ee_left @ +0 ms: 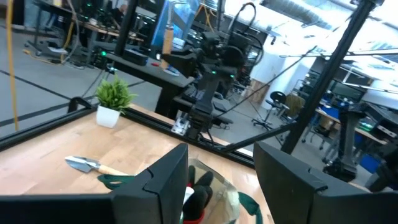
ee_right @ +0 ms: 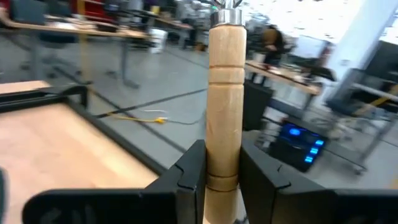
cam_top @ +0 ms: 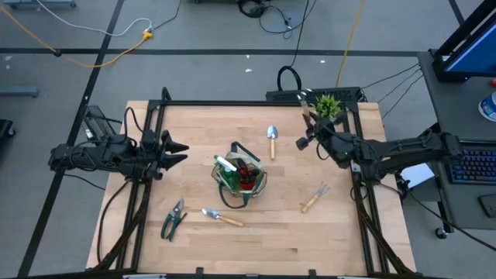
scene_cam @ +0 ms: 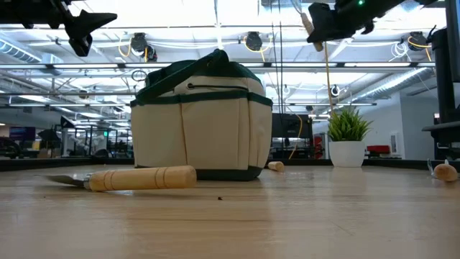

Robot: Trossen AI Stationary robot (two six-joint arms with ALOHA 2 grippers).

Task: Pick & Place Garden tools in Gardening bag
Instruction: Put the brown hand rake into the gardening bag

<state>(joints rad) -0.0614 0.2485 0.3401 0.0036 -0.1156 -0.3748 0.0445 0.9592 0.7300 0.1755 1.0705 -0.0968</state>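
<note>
The khaki bag with green trim stands at the table's middle, with the green spray bottle and the red-and-black glove inside. One trowel lies beyond the bag and another in front of it. The pruners and the hand fork lie on the table. My right gripper is shut on a wooden-handled tool, high above the table to the right of the bag. My left gripper hangs open and empty to the left of the bag. My right gripper pinches the tool's wooden handle between its two fingers, toward the grooved butt end. The fingers lie across the handle. The metal ferrule sticks out beyond them. The tool is lifted clear, high over the table.
A small potted plant stands at the far right corner, close behind my right arm. A black frame runs along the table's far edge and sides. The wood between the bag and the near edge is bare apart from the near trowel and pruners.
</note>
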